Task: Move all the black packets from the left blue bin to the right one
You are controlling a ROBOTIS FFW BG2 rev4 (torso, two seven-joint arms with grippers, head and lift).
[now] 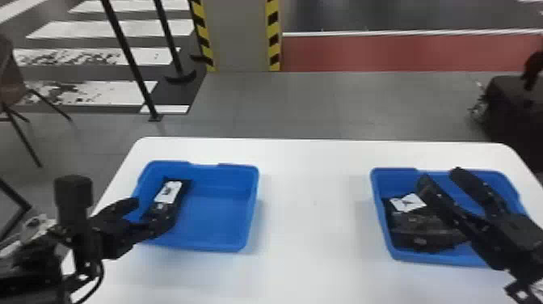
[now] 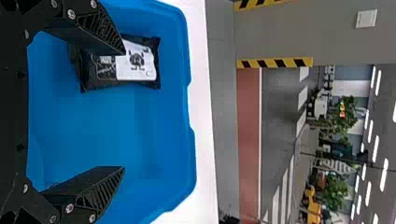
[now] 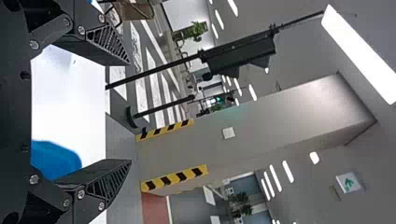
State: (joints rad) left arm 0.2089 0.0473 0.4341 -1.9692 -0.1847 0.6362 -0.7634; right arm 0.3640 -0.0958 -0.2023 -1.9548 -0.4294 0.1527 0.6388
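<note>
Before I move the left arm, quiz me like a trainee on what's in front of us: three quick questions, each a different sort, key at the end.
1. True or false: the fingers of the left gripper stand apart.
2. In the head view, the labelled black packet in the left blue bin lies nearest which side wall?
A) the left
B) the right
3. Over which bin is the right gripper?

Key: 1 true; 2 A; 3 the right blue bin.
</note>
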